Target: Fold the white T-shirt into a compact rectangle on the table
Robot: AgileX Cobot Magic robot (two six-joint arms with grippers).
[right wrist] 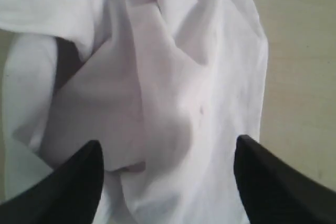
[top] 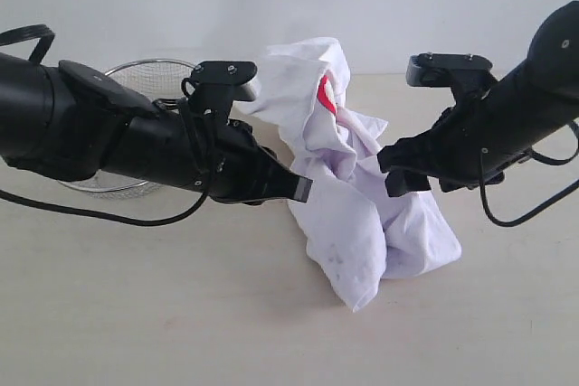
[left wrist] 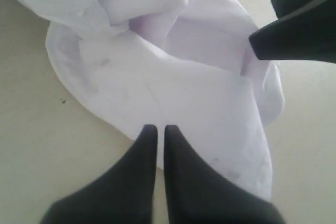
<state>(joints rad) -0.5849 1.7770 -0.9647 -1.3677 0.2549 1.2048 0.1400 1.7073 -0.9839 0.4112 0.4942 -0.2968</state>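
On the table (top: 136,314), mid-surface: one white T-shirt (top: 362,214), crumpled into a tall heap, with no fold made yet. Its red chest band (top: 326,95) shows only as a sliver near the top.

Item, left gripper (left wrist: 157,127): fingers drawn nearly together with only a thin slit between them, tips at the heap's near edge. You have no cloth visibly pinched there.

Item, right gripper (right wrist: 169,141): fingers spread wide, straddling a bulge of fabric on the heap's other side, gripping nothing.

Item, wire-mesh basket (top: 136,74): behind the left arm, well apart from the shirt.

Risks, as judged:
- You may catch several layers at once. The heap hides hem, sleeves and collar, so a blind bite would lift a knot rather than an edge.
- Your left fingers, this narrow, could skate over the cloth and push it along instead of taking it.
- The two grippers face each other closely across the heap. Closing in from both sides invites a finger clash.
- A wide swing of the left arm could knock the basket.
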